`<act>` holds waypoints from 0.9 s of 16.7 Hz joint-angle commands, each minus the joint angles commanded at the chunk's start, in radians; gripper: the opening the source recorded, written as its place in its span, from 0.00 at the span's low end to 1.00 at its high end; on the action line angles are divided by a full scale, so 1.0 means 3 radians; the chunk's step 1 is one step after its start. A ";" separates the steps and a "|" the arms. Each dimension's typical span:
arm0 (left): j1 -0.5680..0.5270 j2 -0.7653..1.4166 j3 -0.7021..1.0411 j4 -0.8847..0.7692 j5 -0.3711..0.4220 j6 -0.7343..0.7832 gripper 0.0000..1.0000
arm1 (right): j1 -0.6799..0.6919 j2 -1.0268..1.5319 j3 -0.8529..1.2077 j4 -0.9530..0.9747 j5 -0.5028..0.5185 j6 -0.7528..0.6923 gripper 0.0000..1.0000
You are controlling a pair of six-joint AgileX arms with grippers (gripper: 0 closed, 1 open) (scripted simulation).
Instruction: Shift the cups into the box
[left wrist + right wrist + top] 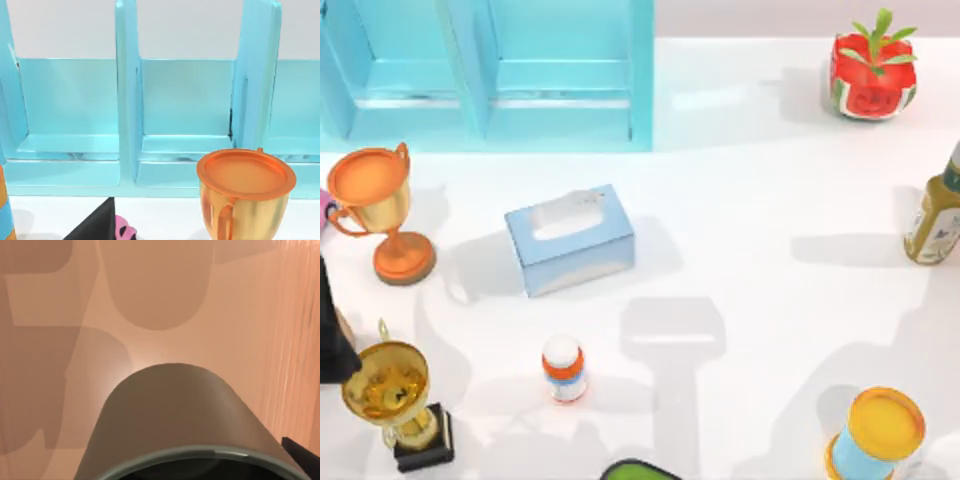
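**White table** (770, 180), seen from above. The turquoise box (490, 100) stands at the far left and is split by upright dividers into open compartments, which also show in the left wrist view (180, 100). None of the compartments visible holds a cup.

The clutter in front of the box, largest first:
- a pale-blue tissue carton (570, 240)
- an orange trophy (380, 210)
- a gold trophy (398, 400)
- a yellow-lidded can (878, 435)
- a small white bottle (563, 368)

The dark shape at the table's left edge (332, 340) is judged to be the left arm, apparently idle.

One grey-green cup (170, 420) lies very close under the right wrist camera, mouth toward the lens. A green, dark-rimmed object (638, 470) cut by the top view's near edge may be a cup, though this cannot be confirmed.

**Hazards.** The way to the box runs past the tissue carton and the orange trophy. A low or wide carry could topple either of them or the small bottle. The narrow compartments also mean a cup that arrives off-centre could catch on a divider and tip.

**Right gripper.** How far it is open, and whether it actually grips the cup, cannot be told. A dark sliver (302, 455) beside the cup's rim may be part of it.
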 joint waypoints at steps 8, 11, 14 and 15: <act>0.0000 0.0000 0.0000 0.0000 0.0000 0.0000 1.00 | 0.0000 0.0000 0.0000 0.0000 0.0000 0.0000 0.38; 0.0000 0.0000 0.0000 0.0000 0.0000 0.0000 1.00 | 0.0000 0.0000 0.0000 0.0000 0.0000 0.0000 0.60; 0.0000 0.0000 0.0000 0.0000 0.0000 0.0000 1.00 | 0.0000 0.0000 0.0000 0.0000 0.0000 0.0000 0.83; 0.0000 0.0000 0.0000 0.0000 0.0000 0.0000 1.00 | 0.0000 0.0000 0.0000 0.0000 0.0000 0.0000 0.90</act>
